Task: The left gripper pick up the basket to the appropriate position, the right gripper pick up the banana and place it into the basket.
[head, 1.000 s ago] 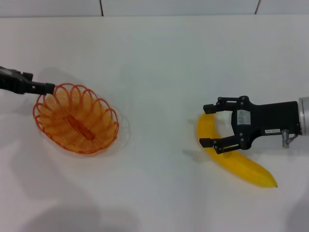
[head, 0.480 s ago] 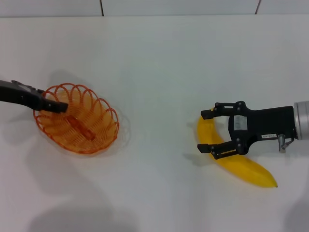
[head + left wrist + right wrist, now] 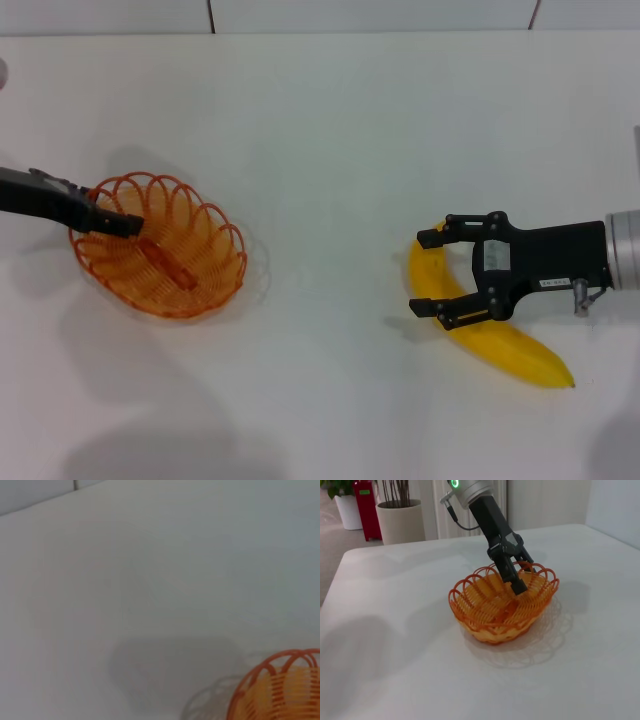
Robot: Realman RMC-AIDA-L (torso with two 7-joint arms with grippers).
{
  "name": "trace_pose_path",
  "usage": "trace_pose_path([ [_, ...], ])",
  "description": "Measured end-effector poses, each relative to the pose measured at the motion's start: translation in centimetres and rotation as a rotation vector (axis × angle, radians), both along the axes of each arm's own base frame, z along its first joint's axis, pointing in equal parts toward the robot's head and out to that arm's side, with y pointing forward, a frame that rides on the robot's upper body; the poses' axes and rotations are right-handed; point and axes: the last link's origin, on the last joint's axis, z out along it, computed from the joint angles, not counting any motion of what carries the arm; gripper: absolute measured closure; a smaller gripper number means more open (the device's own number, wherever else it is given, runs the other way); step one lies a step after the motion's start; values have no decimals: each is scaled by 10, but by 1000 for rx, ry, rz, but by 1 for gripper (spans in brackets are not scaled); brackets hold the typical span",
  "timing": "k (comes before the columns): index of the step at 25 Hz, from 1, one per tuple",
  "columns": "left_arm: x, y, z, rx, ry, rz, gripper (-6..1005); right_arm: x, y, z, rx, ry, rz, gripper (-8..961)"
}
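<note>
The orange wire basket (image 3: 165,250) stands on the white table at the left; it also shows in the right wrist view (image 3: 495,612) and its rim in the left wrist view (image 3: 280,690). My left gripper (image 3: 118,222) reaches over the basket's far-left rim, its tip just inside, as the right wrist view (image 3: 516,582) also shows. The yellow banana (image 3: 495,340) lies on the table at the right. My right gripper (image 3: 425,272) is open, its two fingers above the banana's upper end, low over the table.
The white table (image 3: 330,140) ends at a tiled wall at the back. In the right wrist view, a beige planter (image 3: 400,520) and a red object (image 3: 366,502) stand on the floor beyond the table's edge.
My left gripper has moved from outside the basket's rim to over it and into the basket, then held still. My right gripper has shifted slightly down over the banana's end.
</note>
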Motion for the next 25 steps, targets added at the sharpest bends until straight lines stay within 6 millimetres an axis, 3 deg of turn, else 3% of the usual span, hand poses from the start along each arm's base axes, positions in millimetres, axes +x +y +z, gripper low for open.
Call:
trace_pose_path([
  [10, 1, -3, -8, -21, 4, -31, 236, 0, 0, 1, 3, 4, -7, 58],
  [25, 2, -1, -1, 2, 6, -37, 255, 2, -1, 1, 4, 5, -14, 58],
])
